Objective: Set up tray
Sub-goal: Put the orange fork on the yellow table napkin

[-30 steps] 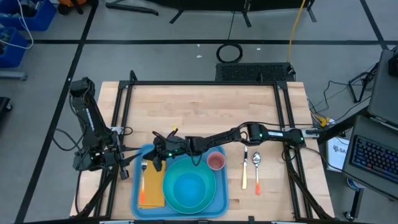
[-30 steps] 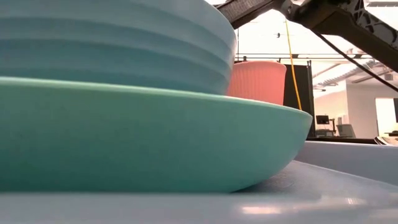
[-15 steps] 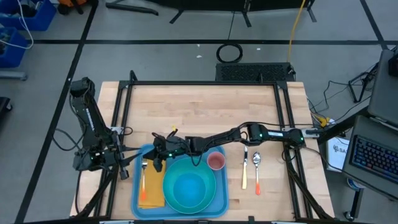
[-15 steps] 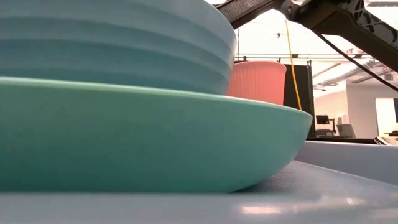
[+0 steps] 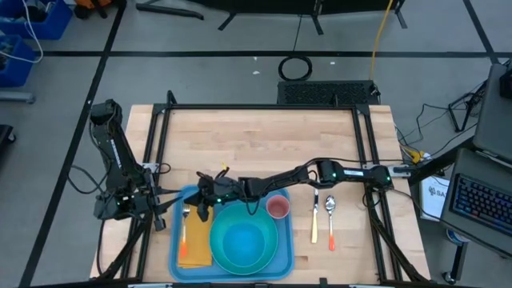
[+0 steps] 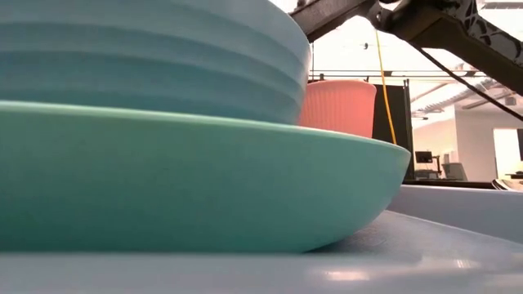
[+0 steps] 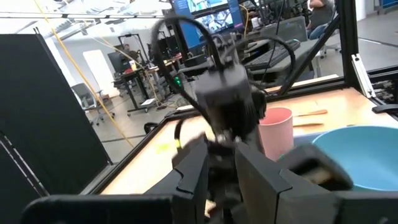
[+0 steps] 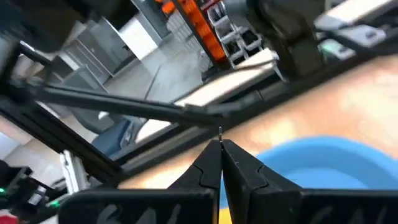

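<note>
A blue tray (image 5: 282, 254) sits at the six o'clock edge of the wooden counter (image 5: 256, 144) in the overhead view, already loaded. On it a turquoise plate (image 5: 264, 250) carries a light blue bowl (image 5: 240, 240), a pink cup (image 5: 278, 208) stands at the tray's two o'clock corner, and an orange napkin (image 5: 194, 244) lies along its nine o'clock side with a fork (image 5: 185, 228) on the napkin's outer edge.

The right arm reaches across the counter from three o'clock, its claw (image 5: 205, 202) over the tray's ten o'clock corner, just above the napkin's far end. The wrist camera shows the right claw (image 8: 221, 149) clenched, fingertips pressed together with a thin dark sliver sticking up between them; what that sliver is cannot be told. The tray's rounded blue rim (image 8: 323, 155) shows just beyond the fingers (image 8: 239, 167).

The left claw (image 5: 152, 200) hangs at the counter's nine o'clock edge, just beside the tray. Its fingers (image 7: 264, 180) stand slightly apart with the right arm's wrist close in front of them; whether they hold anything cannot be told.

Off the tray, at four o'clock on the counter, a pale-yellow-handled knife (image 5: 315, 218) and an orange-handled spoon (image 5: 331, 222) lie side by side. From counter height, plate (image 6: 188, 180), bowl (image 6: 155, 57) and cup (image 6: 339, 106) fill the frame.
</note>
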`<state>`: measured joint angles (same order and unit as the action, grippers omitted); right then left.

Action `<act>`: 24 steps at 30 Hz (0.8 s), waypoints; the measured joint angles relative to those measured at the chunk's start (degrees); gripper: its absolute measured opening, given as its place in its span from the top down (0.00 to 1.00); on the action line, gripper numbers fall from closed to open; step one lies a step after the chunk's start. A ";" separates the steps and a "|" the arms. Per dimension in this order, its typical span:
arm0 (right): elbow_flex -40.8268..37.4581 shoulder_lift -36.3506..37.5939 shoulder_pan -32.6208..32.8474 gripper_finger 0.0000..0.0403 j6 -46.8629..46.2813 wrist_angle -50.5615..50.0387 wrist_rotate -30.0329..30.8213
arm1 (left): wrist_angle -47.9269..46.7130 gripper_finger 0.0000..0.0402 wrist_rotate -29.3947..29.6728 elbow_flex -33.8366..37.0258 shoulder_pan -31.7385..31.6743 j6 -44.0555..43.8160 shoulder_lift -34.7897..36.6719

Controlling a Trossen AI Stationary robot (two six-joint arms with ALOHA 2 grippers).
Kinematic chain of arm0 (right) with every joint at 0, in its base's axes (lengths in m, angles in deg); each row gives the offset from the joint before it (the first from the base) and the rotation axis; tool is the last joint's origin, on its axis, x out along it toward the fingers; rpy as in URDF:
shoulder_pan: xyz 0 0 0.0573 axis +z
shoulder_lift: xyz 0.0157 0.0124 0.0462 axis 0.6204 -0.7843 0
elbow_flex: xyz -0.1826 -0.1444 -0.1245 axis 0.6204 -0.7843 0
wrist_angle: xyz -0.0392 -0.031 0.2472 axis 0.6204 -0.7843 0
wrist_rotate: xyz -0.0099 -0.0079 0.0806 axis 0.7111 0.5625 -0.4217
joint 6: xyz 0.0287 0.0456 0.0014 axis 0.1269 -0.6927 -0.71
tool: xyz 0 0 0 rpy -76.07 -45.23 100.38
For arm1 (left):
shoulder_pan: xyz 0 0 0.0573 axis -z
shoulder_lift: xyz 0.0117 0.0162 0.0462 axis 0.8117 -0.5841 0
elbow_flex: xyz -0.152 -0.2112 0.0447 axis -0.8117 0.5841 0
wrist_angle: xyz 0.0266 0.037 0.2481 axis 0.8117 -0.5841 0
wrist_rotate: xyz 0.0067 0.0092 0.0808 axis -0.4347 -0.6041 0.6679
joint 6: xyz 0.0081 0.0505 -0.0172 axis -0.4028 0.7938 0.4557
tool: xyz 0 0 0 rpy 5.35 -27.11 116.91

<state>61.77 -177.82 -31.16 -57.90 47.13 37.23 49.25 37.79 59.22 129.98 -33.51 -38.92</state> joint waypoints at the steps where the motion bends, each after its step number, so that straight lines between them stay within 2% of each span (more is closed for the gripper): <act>1: 0.04 -0.89 0.02 1.00 -0.02 1.46 0.53 | 0.03 0.78 0.01 0.00 0.00 0.00 0.00; 8: 1.24 -2.29 -0.09 1.00 -2.90 1.86 -1.71 | -0.05 0.78 0.01 0.00 0.00 -0.40 0.00; 24: 1.31 -2.19 0.27 1.00 1.56 1.01 -1.78 | -0.02 0.78 -0.01 0.00 0.00 -0.35 0.00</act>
<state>63.08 -180.01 -30.89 -56.35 48.14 35.45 49.23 37.78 59.22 129.98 -33.86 -38.92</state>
